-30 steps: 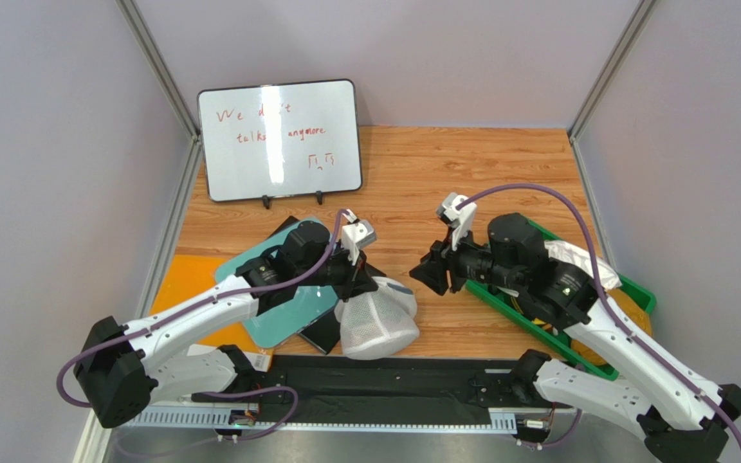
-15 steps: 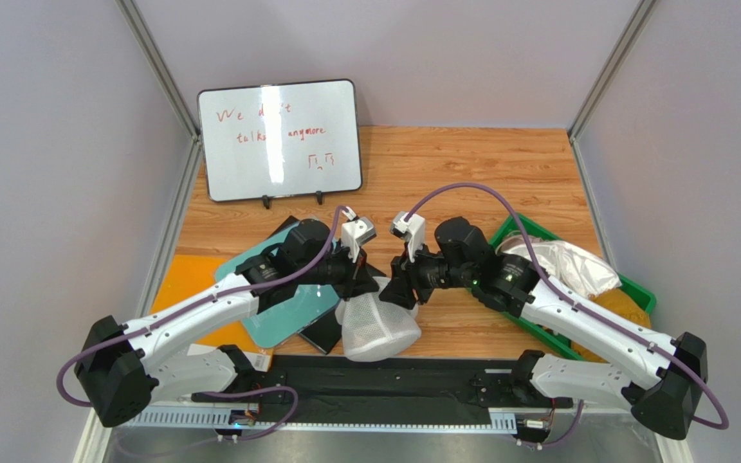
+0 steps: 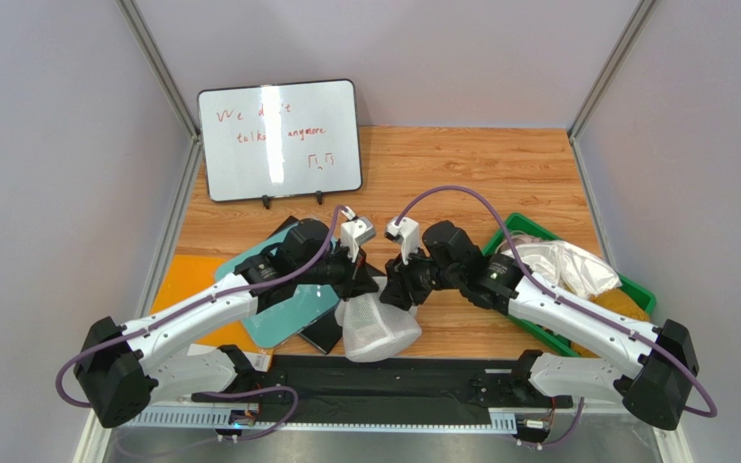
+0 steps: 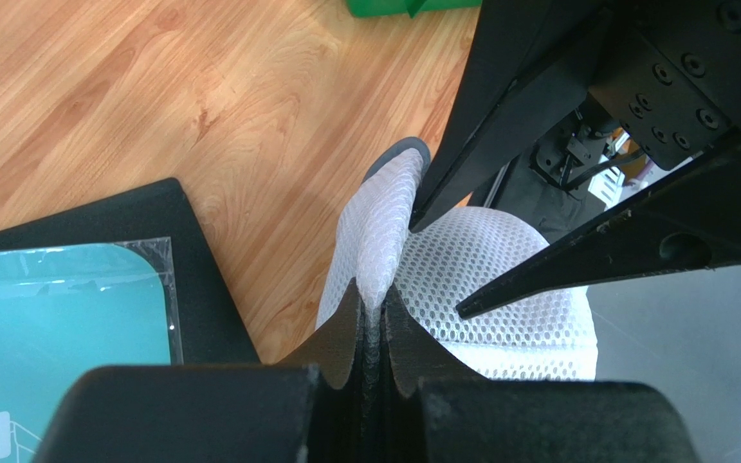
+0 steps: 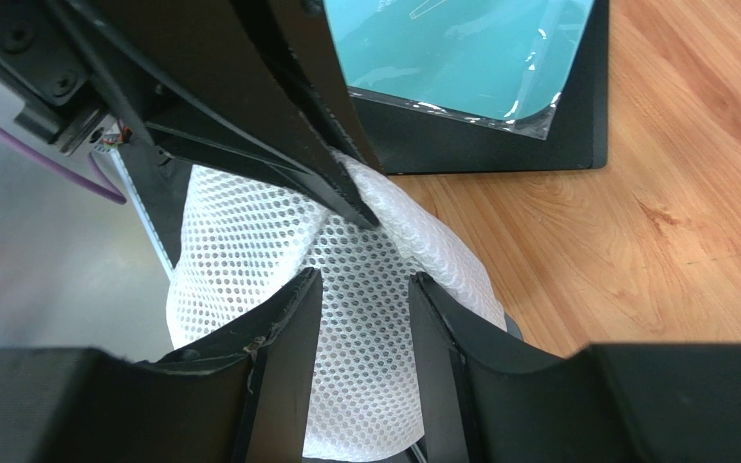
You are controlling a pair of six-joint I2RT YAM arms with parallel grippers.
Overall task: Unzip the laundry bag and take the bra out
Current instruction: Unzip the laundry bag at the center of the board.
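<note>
The laundry bag [image 3: 376, 330] is a white mesh pouch near the table's front edge, between the two arms. My left gripper [image 3: 363, 286] is shut on a fold of its mesh, seen pinched between the jaws in the left wrist view [image 4: 374, 304]. A grey-blue zip rim [image 4: 399, 154] shows at the far end of the fold. My right gripper [image 3: 399, 289] is open, its fingers [image 5: 292, 328] straddling the mesh of the laundry bag [image 5: 365, 318] right against the left gripper's fingers [image 5: 316, 183]. The bra is hidden.
A teal packet [image 3: 292, 307] on a black board [image 3: 318, 333] lies left of the bag. A green bin [image 3: 577, 299] with white cloth [image 3: 563, 265] stands at the right. A whiteboard [image 3: 280, 138] stands at the back. An orange sheet [image 3: 176, 294] lies far left.
My right arm has come down and a little left to the bag, its open jaws now over the mesh next to my left gripper. The left gripper kept its grip and place.
</note>
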